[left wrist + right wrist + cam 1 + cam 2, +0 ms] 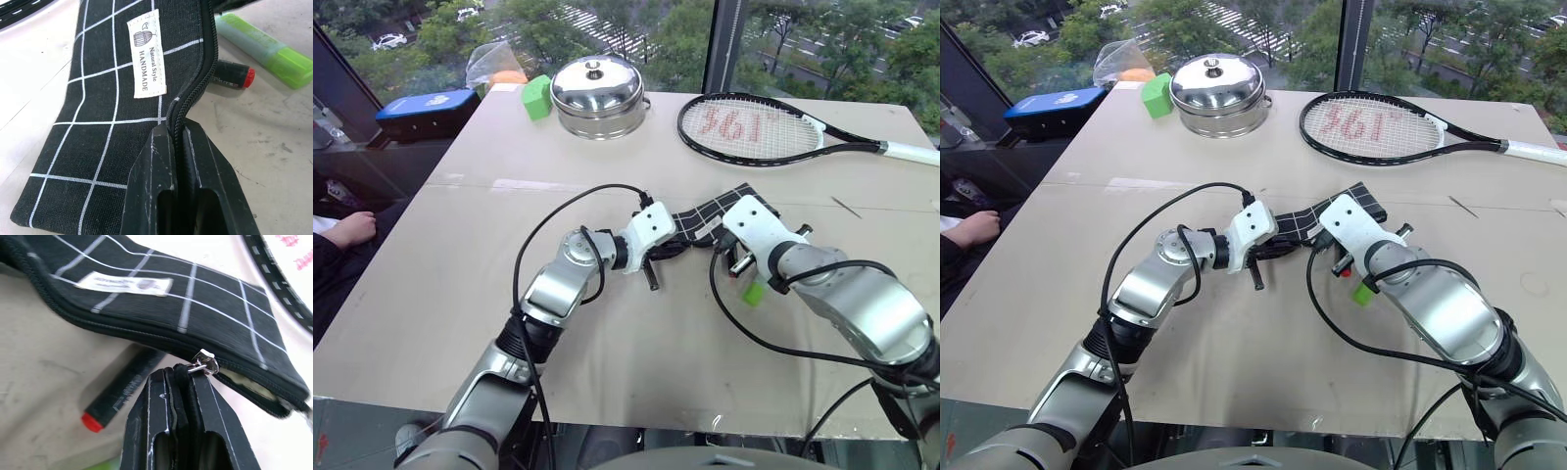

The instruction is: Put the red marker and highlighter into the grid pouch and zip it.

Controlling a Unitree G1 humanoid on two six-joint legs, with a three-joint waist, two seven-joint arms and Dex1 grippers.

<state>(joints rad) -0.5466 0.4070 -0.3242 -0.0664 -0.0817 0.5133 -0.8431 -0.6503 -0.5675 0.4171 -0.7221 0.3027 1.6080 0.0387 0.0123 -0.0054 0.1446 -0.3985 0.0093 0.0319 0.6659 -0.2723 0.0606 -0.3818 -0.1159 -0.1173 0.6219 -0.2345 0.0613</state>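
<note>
Both grippers hide grid pouch (705,217) ends; marker (234,77) half-tucked beneath.

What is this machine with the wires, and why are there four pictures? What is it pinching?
It is a robot with two arms. Two pictures come from cameras in its head, looking down at a table. The other two come from small cameras on its wrists, so they look very close up.

Each arm ends in a gripper with two black fingers. The left gripper is shut on the zipper edge of the grid pouch, a black bag with white lines. The right gripper is shut on the zipper's pull tab.

Beside the pouch lie the red marker and the green highlighter, not inside yet.

Farther back are a tennis racket, a shiny pot and a green block. A person's hand rests at the side.
</note>
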